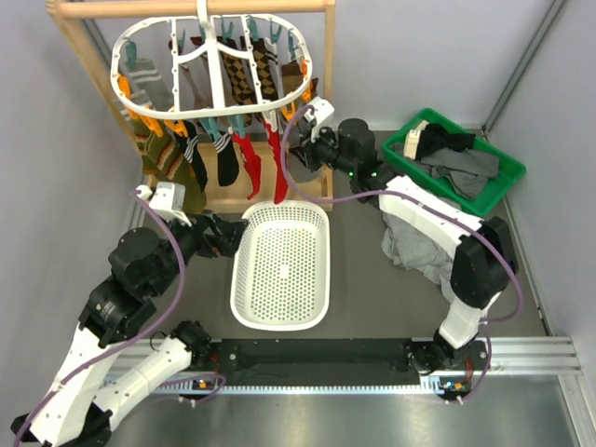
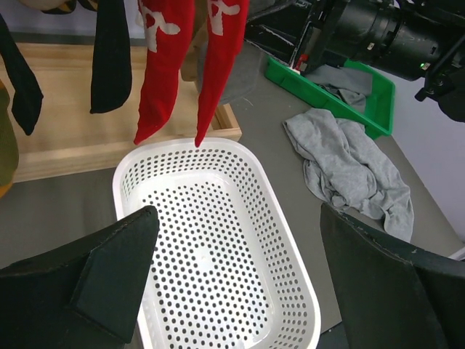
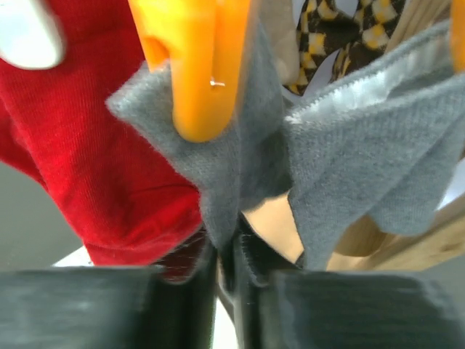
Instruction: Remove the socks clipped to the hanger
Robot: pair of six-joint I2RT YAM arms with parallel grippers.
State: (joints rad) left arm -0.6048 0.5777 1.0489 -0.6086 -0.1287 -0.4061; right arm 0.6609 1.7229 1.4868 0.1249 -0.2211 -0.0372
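Two red socks hanging; right pincer clenched on grey sock; left pincer released.

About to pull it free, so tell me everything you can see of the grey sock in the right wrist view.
The grey sock is soft, fuzzy knit, hanging in loose folds. An orange clip bites its upper edge. Its lower fold runs between the closed fingers of the right gripper. A red sock lies against it on the view's left. The grey flap beside it may be its pair.
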